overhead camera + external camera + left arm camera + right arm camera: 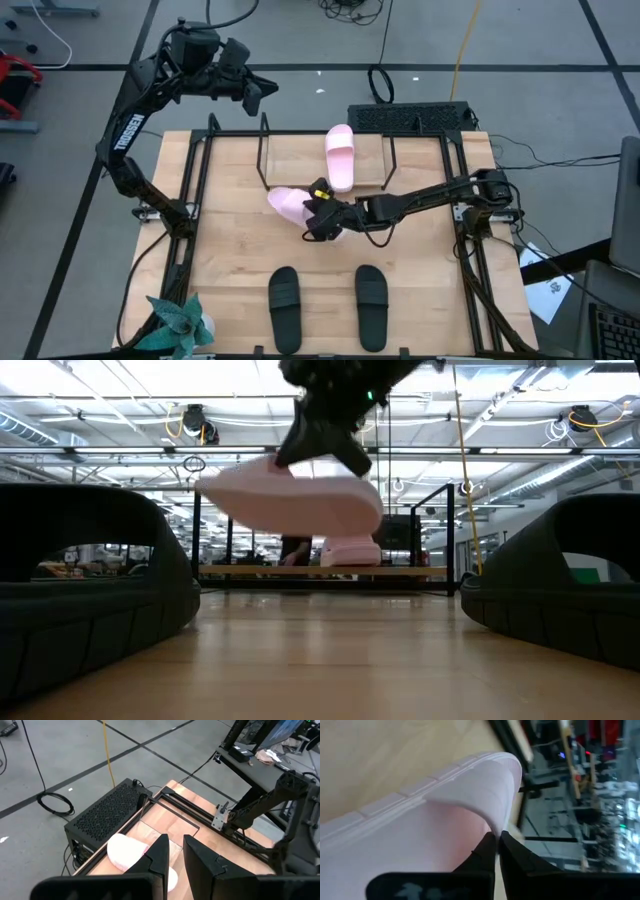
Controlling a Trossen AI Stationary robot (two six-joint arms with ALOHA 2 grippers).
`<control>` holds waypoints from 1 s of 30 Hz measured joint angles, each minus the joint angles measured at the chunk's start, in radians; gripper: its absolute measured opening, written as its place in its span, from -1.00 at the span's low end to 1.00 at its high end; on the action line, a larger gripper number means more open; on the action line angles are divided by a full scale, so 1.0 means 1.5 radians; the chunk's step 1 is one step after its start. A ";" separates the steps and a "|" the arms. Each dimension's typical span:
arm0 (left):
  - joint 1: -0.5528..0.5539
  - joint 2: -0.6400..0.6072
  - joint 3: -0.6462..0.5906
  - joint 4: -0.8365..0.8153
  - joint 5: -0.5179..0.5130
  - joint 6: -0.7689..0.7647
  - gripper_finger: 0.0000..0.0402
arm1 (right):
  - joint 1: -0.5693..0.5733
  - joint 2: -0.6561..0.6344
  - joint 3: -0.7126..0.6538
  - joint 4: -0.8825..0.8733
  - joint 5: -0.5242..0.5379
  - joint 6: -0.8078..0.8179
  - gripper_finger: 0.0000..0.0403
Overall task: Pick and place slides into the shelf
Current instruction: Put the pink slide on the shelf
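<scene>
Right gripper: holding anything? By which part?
Yes. The right gripper is shut on a pink slide, pinching the edge of its strap and holding it off the table.

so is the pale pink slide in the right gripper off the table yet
Yes, lifted: the low view shows the pale pink slide hanging above the wooden tabletop, pinched by the right gripper.

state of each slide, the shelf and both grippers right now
pale pink slide in the shelf: placed, lying flat
second pale pink slide: gripped, lifted off the table
two matte black slides: untouched on the table
black metal-rod shelf: holds one slide
right gripper: shut on the strap
left gripper: raised, idle
</scene>
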State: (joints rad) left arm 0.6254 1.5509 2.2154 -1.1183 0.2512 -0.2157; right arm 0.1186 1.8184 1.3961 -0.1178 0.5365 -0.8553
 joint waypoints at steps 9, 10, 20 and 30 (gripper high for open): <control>0.000 0.000 0.000 0.000 0.000 -0.018 -0.75 | -0.014 -0.011 0.103 -0.115 0.280 -0.102 -1.00; 0.000 0.000 0.000 0.000 0.000 -0.019 -0.75 | -0.020 -0.014 0.106 -0.124 0.311 -0.111 -1.00; 0.000 0.000 0.000 -0.002 0.001 -0.019 -0.75 | -0.101 -0.033 0.114 -0.157 0.484 -0.104 -1.00; 0.000 0.000 0.000 -0.005 0.002 -0.019 -0.75 | -0.160 -0.033 0.113 -0.288 0.478 0.119 -1.00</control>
State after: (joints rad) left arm 0.6256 1.5509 2.2154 -1.1259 0.2539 -0.2436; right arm -0.1213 1.7683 1.5661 -0.5505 1.2532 -0.6766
